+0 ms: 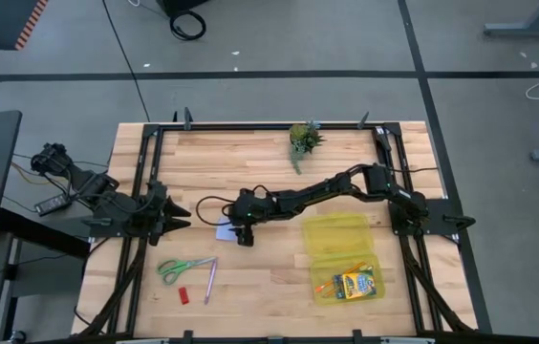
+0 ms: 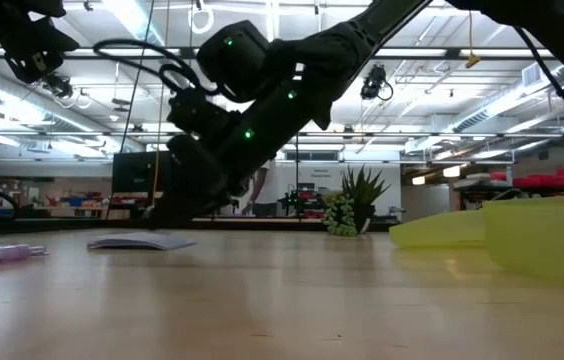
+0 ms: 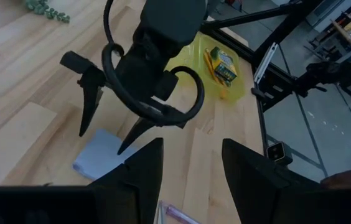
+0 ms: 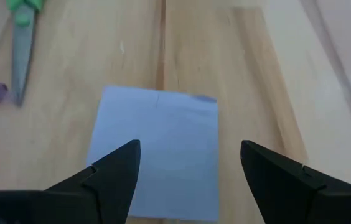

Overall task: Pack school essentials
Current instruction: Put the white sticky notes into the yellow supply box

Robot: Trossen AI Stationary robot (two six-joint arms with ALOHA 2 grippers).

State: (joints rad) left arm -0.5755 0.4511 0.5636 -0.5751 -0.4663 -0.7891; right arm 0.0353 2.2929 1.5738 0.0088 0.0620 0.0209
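Observation:
A light-blue note pad lies flat on the wooden table near its middle. My right gripper reaches across from the right and slants down over the pad, open. One fingertip is above the pad, the other just beyond its edge. Green-handled scissors, a pinkish pen and a red eraser lie near the front left. A crayon box and an orange pencil lie in the open yellow case. My left gripper waits open at the left. My right gripper hangs low over the note pad, slanting down from the table's right side. Its fingertips stand at the pad's surface or just above it, and I cannot tell whether they touch.
A small potted plant stands at the far edge. The yellow case fills the front right. Black frame rails run along the table's left and right sides. Bare wood lies between the pad and the case.

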